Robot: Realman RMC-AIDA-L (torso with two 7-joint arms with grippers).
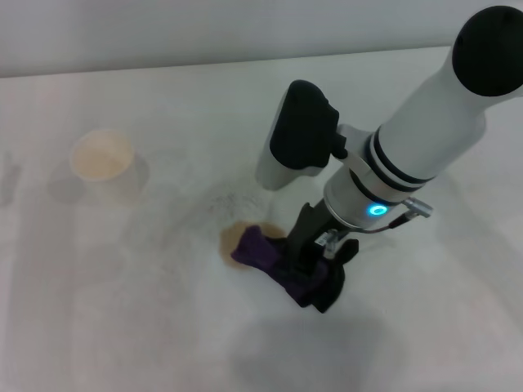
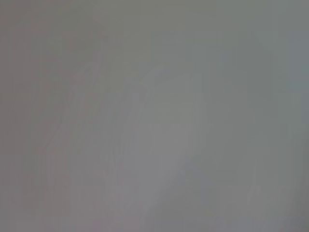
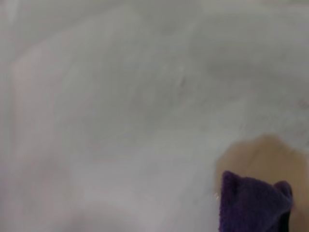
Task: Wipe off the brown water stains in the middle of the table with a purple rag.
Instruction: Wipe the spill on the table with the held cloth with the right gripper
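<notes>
**Rag pressed on the stain**

We see a cream cup (image 1: 101, 155) standing upright well left of the work; its inside looks bare. Mid-table (image 1: 147, 327), our right gripper (image 1: 315, 273) pinches the purple rag (image 1: 265, 255), whose free end lies on the brown stain (image 1: 230, 238). The head and right wrist views show the stain's (image 3: 263, 157) spread beyond the rag (image 3: 253, 203). The left wrist view shows plain grey.

One purple rag (image 1: 274, 263) centre frame, one brown stain patch (image 1: 231, 238) peeking out, one paper cup (image 1: 101, 157) upper left, one arm w/ gripper (image 1: 320, 273).
</notes>
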